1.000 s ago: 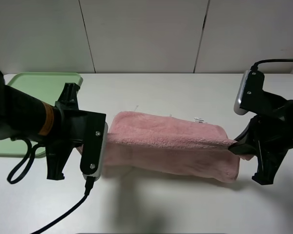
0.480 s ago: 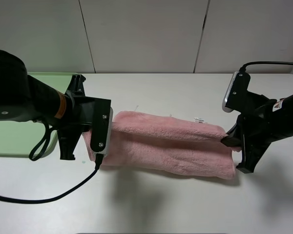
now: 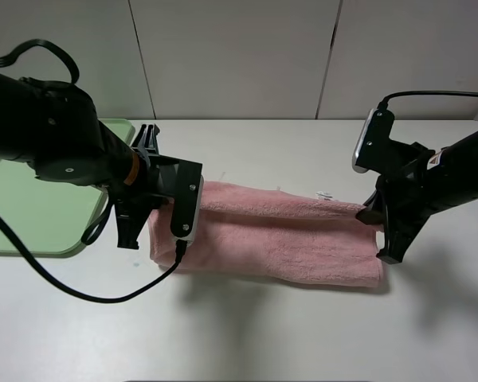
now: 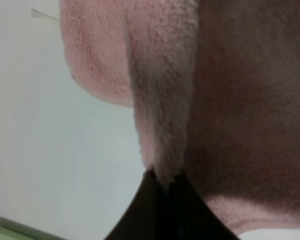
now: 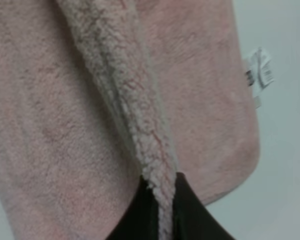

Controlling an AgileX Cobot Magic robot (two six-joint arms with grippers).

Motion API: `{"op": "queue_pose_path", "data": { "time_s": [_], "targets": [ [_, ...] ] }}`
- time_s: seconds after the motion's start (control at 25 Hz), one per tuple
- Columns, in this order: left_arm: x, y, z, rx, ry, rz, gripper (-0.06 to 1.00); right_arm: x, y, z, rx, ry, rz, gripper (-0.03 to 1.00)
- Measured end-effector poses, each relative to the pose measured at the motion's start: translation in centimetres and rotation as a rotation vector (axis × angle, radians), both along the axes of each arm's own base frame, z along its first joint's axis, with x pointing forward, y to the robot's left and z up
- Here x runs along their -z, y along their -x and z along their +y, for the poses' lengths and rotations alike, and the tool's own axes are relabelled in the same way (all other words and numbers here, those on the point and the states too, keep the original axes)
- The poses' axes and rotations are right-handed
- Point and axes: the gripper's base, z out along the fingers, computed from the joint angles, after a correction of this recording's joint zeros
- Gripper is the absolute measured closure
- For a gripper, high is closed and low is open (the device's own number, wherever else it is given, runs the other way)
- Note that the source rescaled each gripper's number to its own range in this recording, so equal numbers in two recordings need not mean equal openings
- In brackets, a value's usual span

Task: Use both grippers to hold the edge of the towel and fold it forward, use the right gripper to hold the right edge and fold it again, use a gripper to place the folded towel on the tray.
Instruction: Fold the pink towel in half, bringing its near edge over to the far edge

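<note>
Towel (image 3: pixel 279 243): lies doubled on the surface (image 3: pixel 263 326), between the two arms.
Progress: the forward fold looks almost laid; the rightward fold and the tray placement remain.
Left gripper (image 4: pixel 164 182): fingers clenched on the edge of the towel (image 4: pixel 162 100).
Right gripper (image 5: pixel 160 187): fingers pinching that edge at the right end.
Tray (image 3: pixel 32 231): far left, beyond the left arm, without the towel.
</note>
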Motion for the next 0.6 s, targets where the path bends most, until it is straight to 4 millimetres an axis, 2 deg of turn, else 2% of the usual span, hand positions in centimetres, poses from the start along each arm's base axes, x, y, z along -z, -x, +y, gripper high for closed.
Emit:
{"op": "queue_pose_path", "data": {
  "time_s": [0.36,0.6],
  "targets": [
    [1.3,-1.7,-0.5,0.038,-0.033,-0.008,0.94,1.6,-1.0,0.0,-0.024,0.044,-0.009,0.97],
    [1.4,-3.2,0.1,0.011,0.002,-0.02,0.94,2.2,-1.8,0.1,-0.018,0.044,-0.055,0.97]
  ]
}}
